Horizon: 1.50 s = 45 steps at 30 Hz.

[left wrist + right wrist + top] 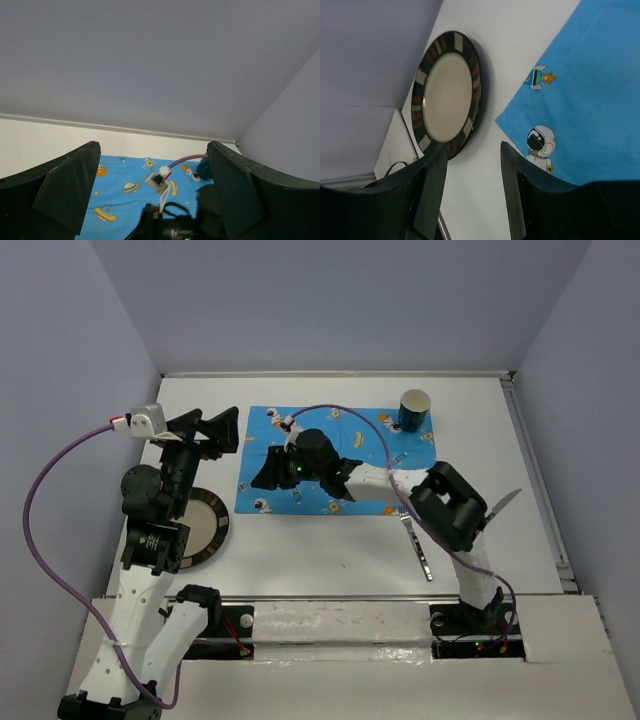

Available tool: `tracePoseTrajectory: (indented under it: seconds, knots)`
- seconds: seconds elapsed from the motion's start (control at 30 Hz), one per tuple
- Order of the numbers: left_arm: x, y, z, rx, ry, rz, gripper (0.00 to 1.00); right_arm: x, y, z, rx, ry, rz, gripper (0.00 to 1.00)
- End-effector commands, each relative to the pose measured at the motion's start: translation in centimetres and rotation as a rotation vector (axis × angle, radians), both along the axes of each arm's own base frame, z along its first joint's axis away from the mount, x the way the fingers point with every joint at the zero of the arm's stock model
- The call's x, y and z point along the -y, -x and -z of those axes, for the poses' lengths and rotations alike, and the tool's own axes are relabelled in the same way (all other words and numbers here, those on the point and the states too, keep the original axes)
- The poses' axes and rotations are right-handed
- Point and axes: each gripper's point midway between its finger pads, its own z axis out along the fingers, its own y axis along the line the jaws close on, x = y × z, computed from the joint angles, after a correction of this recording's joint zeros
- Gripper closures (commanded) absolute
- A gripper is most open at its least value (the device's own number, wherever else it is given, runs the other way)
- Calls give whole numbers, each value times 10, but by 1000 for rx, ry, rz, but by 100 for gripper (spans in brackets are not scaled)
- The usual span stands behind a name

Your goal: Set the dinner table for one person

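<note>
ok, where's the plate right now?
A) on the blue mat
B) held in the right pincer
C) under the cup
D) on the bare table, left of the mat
D: in the top view the plate lies flat on the white table to the left of the blue mat. The right wrist view shows a strip of bare table between its rim and the mat's edge.

I see a plain grey far wall (340, 300), a left wall (60, 340) and a right wall (600, 390), all softly lit.
</note>
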Motion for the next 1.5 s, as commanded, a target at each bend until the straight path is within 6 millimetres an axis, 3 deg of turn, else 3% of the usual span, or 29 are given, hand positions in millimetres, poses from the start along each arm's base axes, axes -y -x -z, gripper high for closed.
tracePoseTrajectory:
  seconds: [0.0, 0.1, 0.13, 0.27, 0.5, 0.6, 0.77, 0.9, 1.0, 1.03, 1.07, 1.1, 1.17, 1.37, 1.43, 1.47]
  knots:
    - [-8, 3, -13, 48, 2, -35, 1, -40, -20, -25, -20, -163, 35, 48]
    - [-7, 0, -11, 41, 0, -30, 1, -63, -10, -15, -75, -181, -11, 48]
    - [-7, 1, -11, 42, 1, -27, 1, -71, 0, 3, -115, -164, -43, 48]
    - [-4, 1, -11, 43, 3, -12, 1, -87, 21, 28, -164, -135, -99, 48]
    - [-1, 2, -11, 47, 7, 2, 1, -126, 65, 56, -209, -87, -208, 48]
    - [-1, 3, -12, 50, 8, 4, 1, -133, 78, 75, -236, -55, -223, 48]
    - [-1, 4, -14, 54, 7, 6, 1, -137, 87, 87, -240, -24, -223, 48]
    - [-1, 6, -15, 58, 7, 8, 1, -139, 92, 82, -230, -34, -263, 49]
    - [0, 5, -14, 55, 7, 9, 1, -138, 88, 61, -160, -44, -260, 49]
    - [0, 6, -14, 56, 9, 10, 1, -135, 85, 40, -102, -56, -253, 49]
    - [0, 5, -14, 56, 8, 9, 1, -133, 82, 32, -74, -56, -238, 49]
    - [0, 6, -14, 57, 8, 9, 1, -127, 75, 35, -55, -27, -190, 49]
    - [1, 5, -13, 53, 8, 13, 1, -119, 67, 21, 4, -13, -147, 49]
    - [2, 5, -14, 55, 10, 18, 1, -102, 49, 45, 21, 83, -56, 49]
    - [2, 5, -14, 55, 11, 19, 1, -106, 53, 64, -10, 110, -85, 49]
    - [1, 5, -14, 55, 11, 17, 1, -111, 53, 61, -17, 110, -96, 49]
